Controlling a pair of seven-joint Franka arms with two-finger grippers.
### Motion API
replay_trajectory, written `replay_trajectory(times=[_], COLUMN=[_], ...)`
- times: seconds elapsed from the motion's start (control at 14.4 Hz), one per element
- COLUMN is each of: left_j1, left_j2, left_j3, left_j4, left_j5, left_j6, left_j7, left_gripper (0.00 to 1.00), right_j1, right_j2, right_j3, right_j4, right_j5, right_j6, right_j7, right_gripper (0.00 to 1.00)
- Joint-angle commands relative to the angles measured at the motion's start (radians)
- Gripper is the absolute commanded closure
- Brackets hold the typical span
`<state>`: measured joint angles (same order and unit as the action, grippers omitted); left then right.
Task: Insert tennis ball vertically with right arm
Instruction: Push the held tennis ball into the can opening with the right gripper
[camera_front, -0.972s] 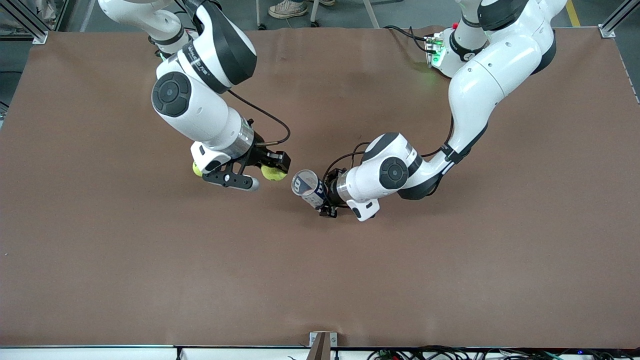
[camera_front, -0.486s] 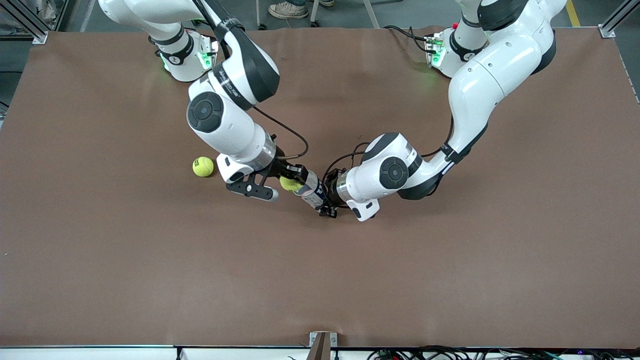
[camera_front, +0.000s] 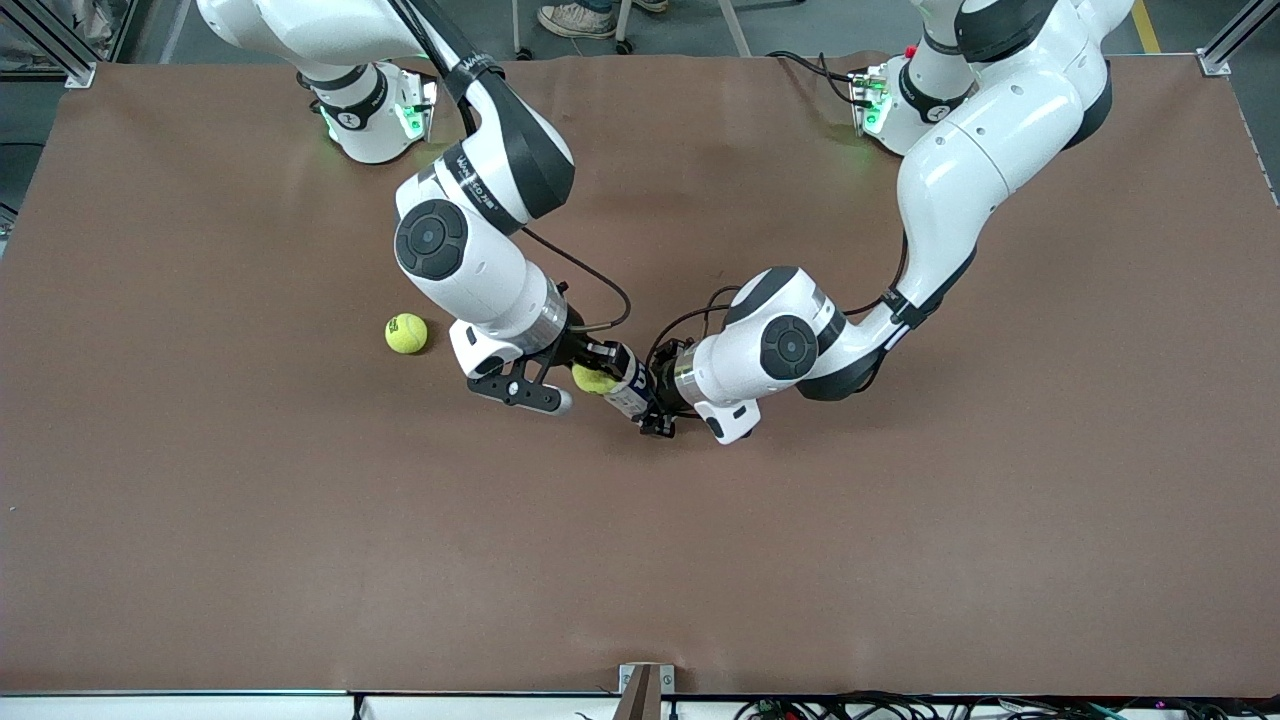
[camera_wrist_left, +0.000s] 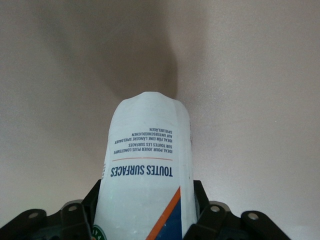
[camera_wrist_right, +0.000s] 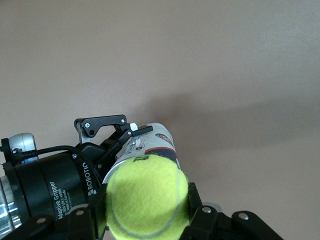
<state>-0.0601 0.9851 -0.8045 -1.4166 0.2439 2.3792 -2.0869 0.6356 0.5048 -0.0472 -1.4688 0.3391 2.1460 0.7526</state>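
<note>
1. Front view — my right hand (camera_front: 590, 375) is clamped on a tennis ball (camera_front: 594, 379) and has it right at the mouth of the can (camera_front: 628, 385), which my left hand (camera_front: 655, 405) grips around its body, up off the bench (camera_front: 900, 560). I judge the ball to be at the rim, not yet inside. A second ball (camera_front: 406, 333) lies on the bench toward the right arm's end, well apart. The risk I see: the can looks tilted, not upright, so a ball let go here could glance off the rim and roll away.

2. Left wrist view — the left hand (camera_wrist_left: 150, 225) is closed on the can (camera_wrist_left: 147, 175), whose label faces the camera. The grip sits low on the can, so a push from the ball could lever it round or slip it.

3. Right wrist view — the ball (camera_wrist_right: 146, 197) sits squeezed in the right hand (camera_wrist_right: 145, 220), with the can's mouth (camera_wrist_right: 150, 145) just past it and the left hand (camera_wrist_right: 107, 137) on the can. The fit looks tight — if I am off centre, the ball may jam on the rim, or my fingers may hit the can.
</note>
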Motion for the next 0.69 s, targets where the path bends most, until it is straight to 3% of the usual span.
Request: replay_trajectory(times=[0.0, 0.14, 0.62], left_j1=[-0.009, -0.009, -0.009], left_j2=[0.006, 0.006, 0.006], left_j3=[-0.001, -0.001, -0.001], left_j4=[0.019, 0.019, 0.019], left_j5=[-0.02, -0.02, -0.021], left_j6=[0.008, 0.008, 0.008], left_j7=[0.019, 0.021, 0.021], left_gripper=[0.28, 0.28, 0.28], right_j1=[0.012, 0.016, 0.018], right_j2=[0.017, 0.015, 0.008], right_j3=[-0.007, -0.008, -0.011], right_j4=[0.024, 0.028, 0.048], right_j5=[0.017, 0.009, 0.003], right_j6=[0.009, 0.009, -0.003], right_j7=[0.011, 0.008, -0.001], right_gripper=[0.65, 0.0, 0.0])
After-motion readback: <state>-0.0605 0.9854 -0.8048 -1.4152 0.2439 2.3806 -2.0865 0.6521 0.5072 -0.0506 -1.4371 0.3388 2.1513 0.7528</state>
